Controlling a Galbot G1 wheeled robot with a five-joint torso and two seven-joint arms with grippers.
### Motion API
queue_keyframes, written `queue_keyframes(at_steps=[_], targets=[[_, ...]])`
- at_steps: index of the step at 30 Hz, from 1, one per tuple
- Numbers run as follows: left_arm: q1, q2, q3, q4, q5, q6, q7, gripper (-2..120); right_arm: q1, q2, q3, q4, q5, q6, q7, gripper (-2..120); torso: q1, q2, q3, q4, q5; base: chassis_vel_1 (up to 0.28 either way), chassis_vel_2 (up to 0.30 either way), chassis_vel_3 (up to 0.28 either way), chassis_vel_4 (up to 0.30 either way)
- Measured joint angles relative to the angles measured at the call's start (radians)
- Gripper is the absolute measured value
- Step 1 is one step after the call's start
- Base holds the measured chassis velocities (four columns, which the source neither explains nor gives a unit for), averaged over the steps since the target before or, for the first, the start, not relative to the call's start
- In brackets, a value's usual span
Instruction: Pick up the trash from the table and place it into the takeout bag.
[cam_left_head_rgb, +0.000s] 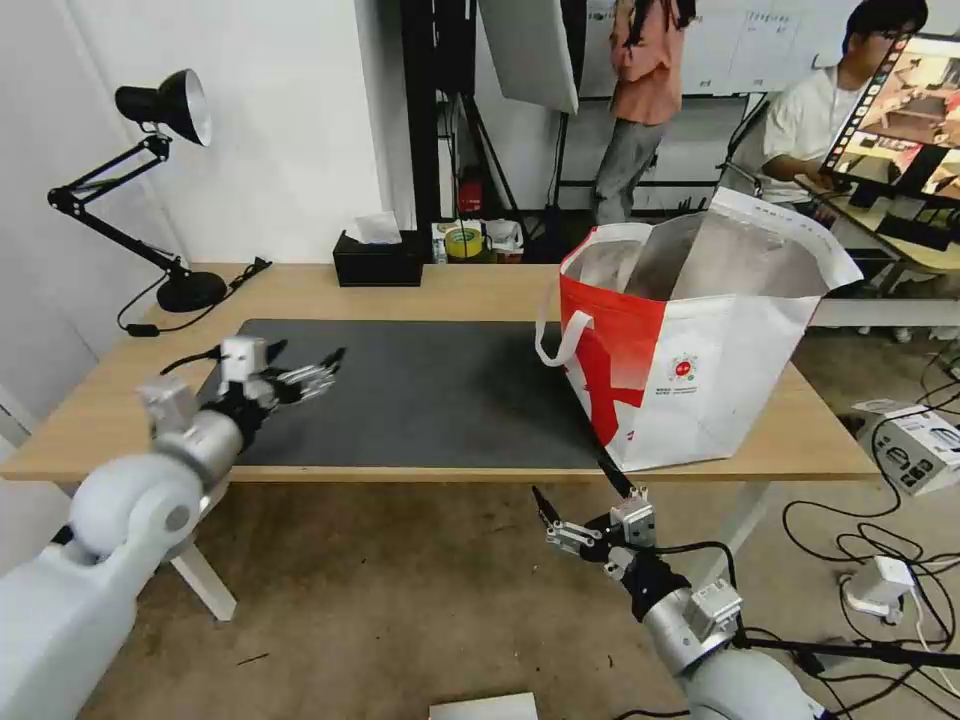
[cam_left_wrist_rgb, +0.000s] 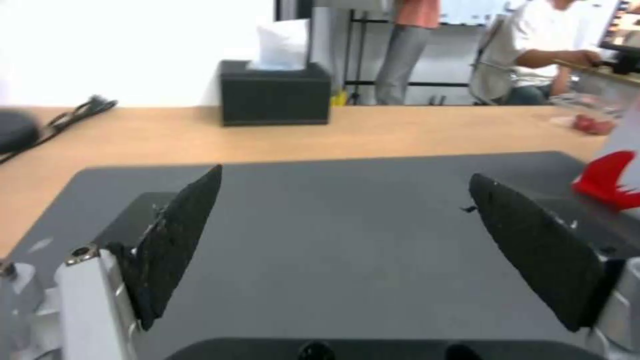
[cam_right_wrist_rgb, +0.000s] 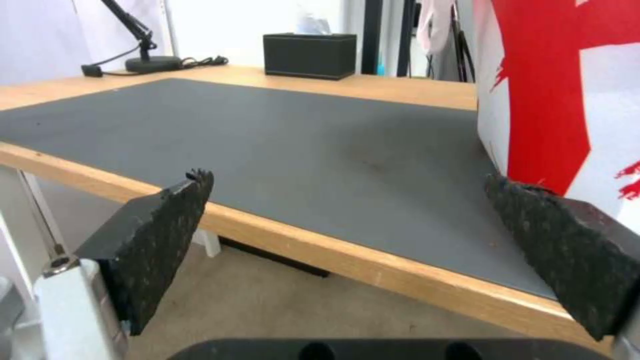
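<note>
The counter's mat (cam_left_head_rgb: 440, 390) is bare; the bag (cam_left_head_rgb: 700, 350) stands at the right end. It looks light and floppy, best taken by a handle (cam_left_head_rgb: 560, 335). In the left wrist view a clear tray (cam_left_wrist_rgb: 587, 112) sits behind it. Left gripper (cam_left_head_rgb: 315, 372) hovers spread over the mat; right gripper (cam_left_head_rgb: 575, 510), spread, hangs just off the front edge.

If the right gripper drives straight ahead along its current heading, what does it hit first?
Probably the takeout bag: the open right gripper sits just above edge level, takeout bag close beside one finger. Depth is unclear.
</note>
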Motion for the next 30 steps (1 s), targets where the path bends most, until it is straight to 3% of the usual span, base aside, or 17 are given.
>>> queue_keyframes(at_steps=[3, 6, 11, 18, 30], targets=[[0.032, -0.025, -0.023, -0.001, 0.019, -0.023, -0.014, 100, 0.0, 0.0, 0.0, 0.0, 0.0, 0.0, 0.0, 100, 0.0, 0.0, 0.0, -0.0003, 0.0001, 0.0, 0.0, 0.0, 0.0], [0.059, -0.077, -0.035, -0.001, 0.032, -0.071, -0.068, 100, 0.0, 0.0, 0.0, 0.0, 0.0, 0.0, 0.0, 100, 0.0, 0.0, 0.0, -0.0007, 0.0001, 0.0, 0.0, 0.0, 0.0], [0.131, -0.133, -0.055, -0.01, 0.095, -0.14, -0.089, 100, 0.0, 0.0, 0.0, 0.0, 0.0, 0.0, 0.0, 100, 0.0, 0.0, 0.0, -0.0006, 0.0002, 0.0, 0.0, 0.0, 0.0], [0.219, -0.191, -0.076, -0.008, 0.181, -0.201, -0.094, 100, 0.0, 0.0, 0.0, 0.0, 0.0, 0.0, 0.0, 100, 0.0, 0.0, 0.0, -0.0005, 0.0002, 0.0, 0.0, 0.0, 0.0], [0.293, -0.232, -0.109, 0.008, 0.212, -0.238, -0.106, 100, 0.0, 0.0, 0.0, 0.0, 0.0, 0.0, 0.0, 100, 0.0, 0.0, 0.0, -0.0005, 0.0002, 0.0, 0.0, 0.0, 0.0]])
